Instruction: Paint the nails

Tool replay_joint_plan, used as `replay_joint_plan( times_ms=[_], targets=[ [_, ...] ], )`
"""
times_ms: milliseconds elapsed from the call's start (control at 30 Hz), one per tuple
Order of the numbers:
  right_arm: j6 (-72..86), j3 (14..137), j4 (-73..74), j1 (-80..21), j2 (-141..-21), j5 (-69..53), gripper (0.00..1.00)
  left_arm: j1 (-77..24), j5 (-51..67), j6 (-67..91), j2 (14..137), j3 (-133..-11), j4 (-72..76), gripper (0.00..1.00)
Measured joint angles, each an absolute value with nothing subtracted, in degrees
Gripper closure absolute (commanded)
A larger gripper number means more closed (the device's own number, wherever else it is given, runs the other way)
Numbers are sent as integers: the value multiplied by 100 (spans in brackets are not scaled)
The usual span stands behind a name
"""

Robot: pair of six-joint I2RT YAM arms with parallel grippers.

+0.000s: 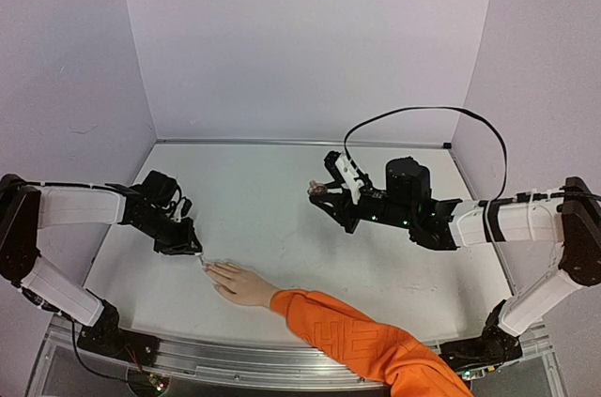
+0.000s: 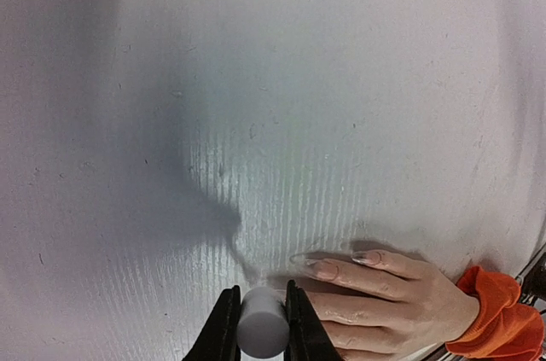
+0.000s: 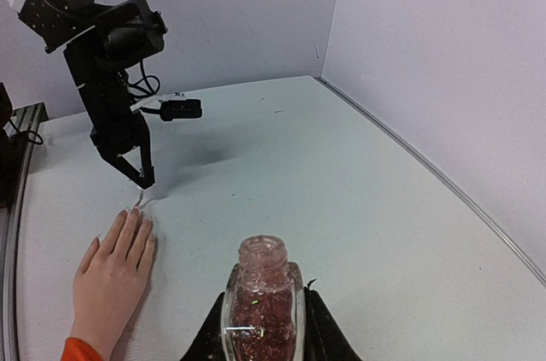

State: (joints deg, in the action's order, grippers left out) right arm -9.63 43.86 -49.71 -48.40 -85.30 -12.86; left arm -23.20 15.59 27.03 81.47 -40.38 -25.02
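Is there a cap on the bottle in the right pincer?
No, the bottle in the right pincer shows a bare, open neck.

Glossy nails (image 2: 323,266), matt ribbed table (image 2: 256,79).

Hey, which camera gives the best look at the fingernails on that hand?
Left wrist view: the nails appear close, long and distinct. The top external view shows the hand small, nails indistinguishable; the right wrist view shows it farther off, nails barely visible.
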Motion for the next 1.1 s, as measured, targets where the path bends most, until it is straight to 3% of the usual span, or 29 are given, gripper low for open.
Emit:
replay_joint_plan(
  times_ms=[333,1100],
  targets=[
    [-961,4386,-4971,-4840,-8532,-1297,100,-2320,1691,2753,7706,-4036,-2502,100],
    [-958,4386,-4971,-4840,-8532,-1313,100,-2368,1833,2751,8114,-4036,-2499,100]
  ],
)
